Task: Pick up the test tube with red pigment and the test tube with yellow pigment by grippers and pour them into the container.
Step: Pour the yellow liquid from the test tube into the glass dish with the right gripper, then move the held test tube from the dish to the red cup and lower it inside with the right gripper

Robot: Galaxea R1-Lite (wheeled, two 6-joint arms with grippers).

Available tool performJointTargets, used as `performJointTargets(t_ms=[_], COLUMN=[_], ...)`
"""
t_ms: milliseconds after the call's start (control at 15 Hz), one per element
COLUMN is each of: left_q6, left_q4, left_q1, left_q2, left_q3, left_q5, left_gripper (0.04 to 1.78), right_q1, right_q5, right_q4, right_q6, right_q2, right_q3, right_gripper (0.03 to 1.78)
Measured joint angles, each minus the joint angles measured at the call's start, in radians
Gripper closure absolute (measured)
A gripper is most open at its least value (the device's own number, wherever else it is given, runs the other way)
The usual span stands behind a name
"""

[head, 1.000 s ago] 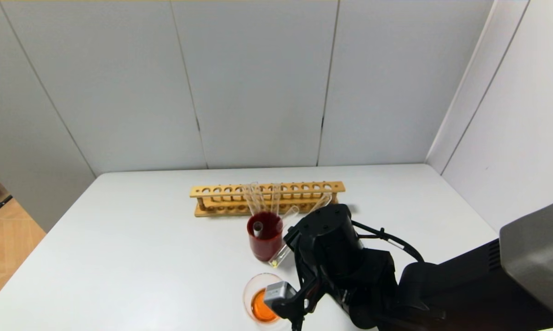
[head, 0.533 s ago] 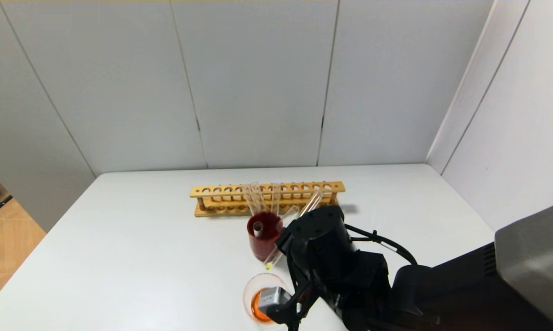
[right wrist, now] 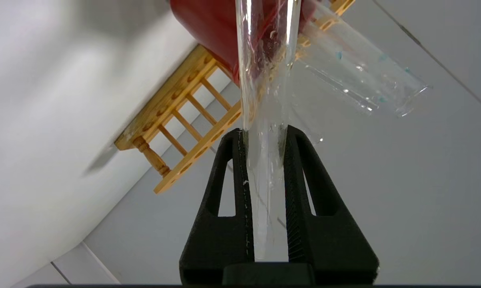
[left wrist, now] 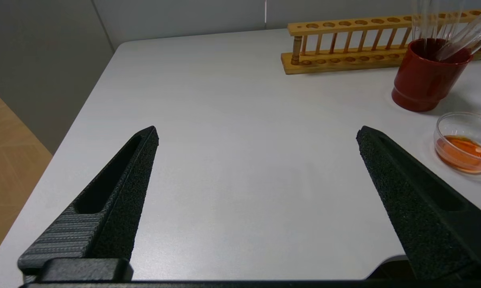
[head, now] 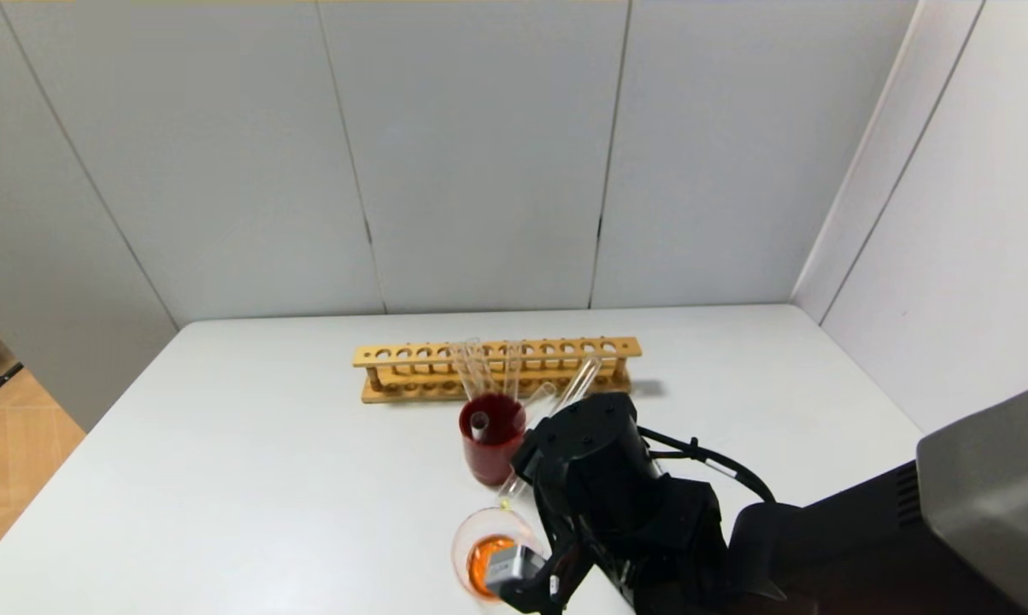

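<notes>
Item 1. My right end effector: clamped on the test tube with yellow pigment, held tilted, its yellow tip low just above the far rim of the container, its closed end up toward 1 o'clock.

Item 2. Container: at 6 o'clock on the table, already holding orange liquid.

Item 3. My left end effector: fingers spread apart, empty, parked high over the table at about 8 o'clock.

Item 4. Risks, as I judge them: the glass may slip in my grip; tipping further to pour could swing the mouth into the red cup at 12 o'clock, which stands close with its leaning tubes, or send liquid past the rim.

Item 5. Room: wooden rack behind the cup; open table toward 9 and 3 o'clock; near table edge close at 6.
</notes>
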Motion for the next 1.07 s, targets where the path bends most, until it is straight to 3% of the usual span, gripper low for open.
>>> performJointTargets(t_ms=[800,933,1067], left_q6=[0.0,0.0,0.0], left_q4=[0.0,0.0,0.0], left_q1=[0.0,0.0,0.0], left_q2=[0.0,0.0,0.0], left_q3=[0.0,0.0,0.0], left_q5=[0.0,0.0,0.0], left_gripper=[0.07,0.07,0.07], right_q1=[0.021,0.021,0.021], right_q5=[-0.025,-0.022,-0.015], right_q4=[-0.005,-0.031,-0.051], right_q6=[-0.01,0.014,0.097], right_q2=[0.002,0.002,-0.002], right_q3=[0.004,0.002,0.001], right_gripper=[1.49,1.49,1.49])
